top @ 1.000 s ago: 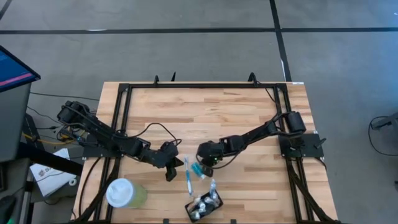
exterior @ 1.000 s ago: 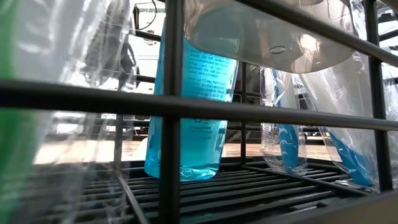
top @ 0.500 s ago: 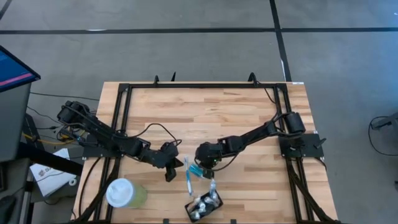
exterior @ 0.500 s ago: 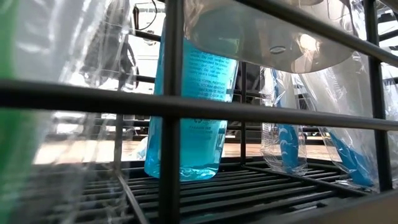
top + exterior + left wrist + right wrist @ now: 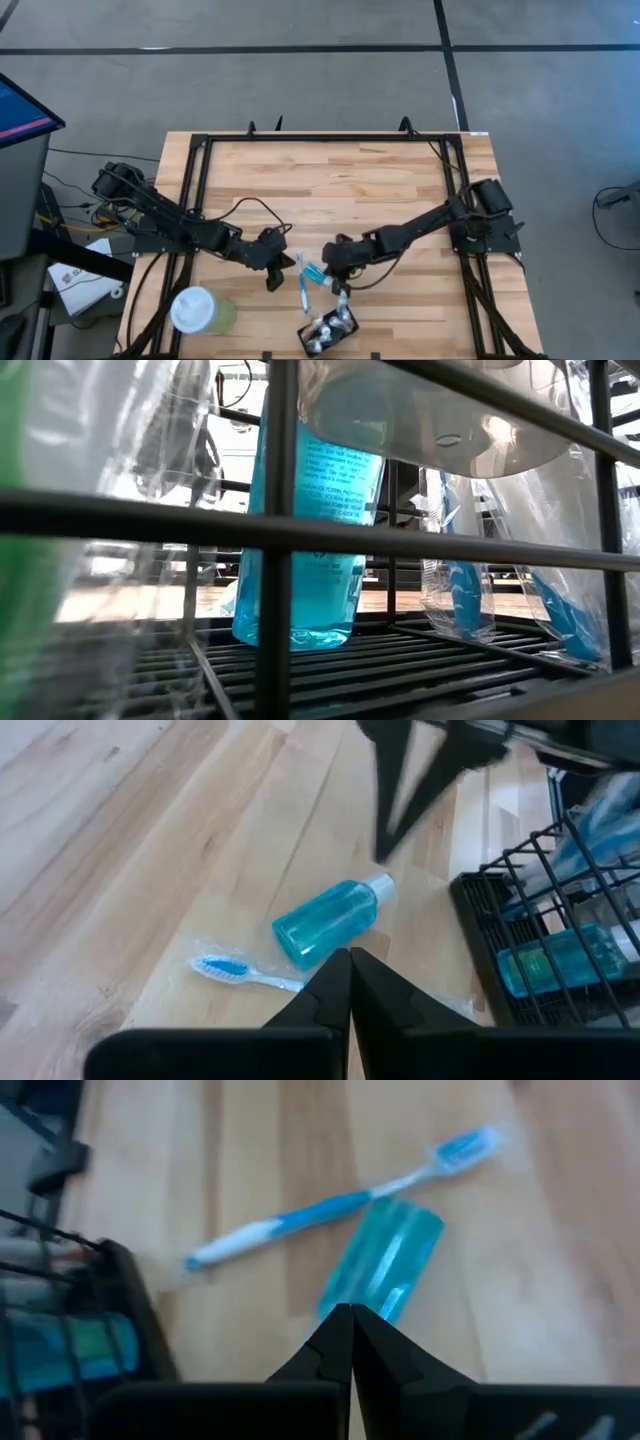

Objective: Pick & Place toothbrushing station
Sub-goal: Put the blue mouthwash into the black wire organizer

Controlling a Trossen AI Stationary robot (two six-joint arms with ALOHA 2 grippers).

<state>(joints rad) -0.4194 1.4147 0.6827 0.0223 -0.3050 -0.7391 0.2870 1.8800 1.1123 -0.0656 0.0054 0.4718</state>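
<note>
— Where's the right gripper [image 5: 338, 283]?
— Low over the wood table [image 5: 330, 190], fingers pressed together, holding nothing, tips just beside the small teal bottle [image 5: 383, 1270].
— And the toothbrush [image 5: 335, 1205]?
— Flat beside that bottle, touching it. The black holder [image 5: 328, 330] sits at six o'clock from both.
— Left gripper [image 5: 274, 282]?
— Nine o'clock of them, fingers also pressed together, empty.

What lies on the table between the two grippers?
In the high view, a blue toothbrush and a teal bottle lie between the left gripper and the right gripper.
</note>
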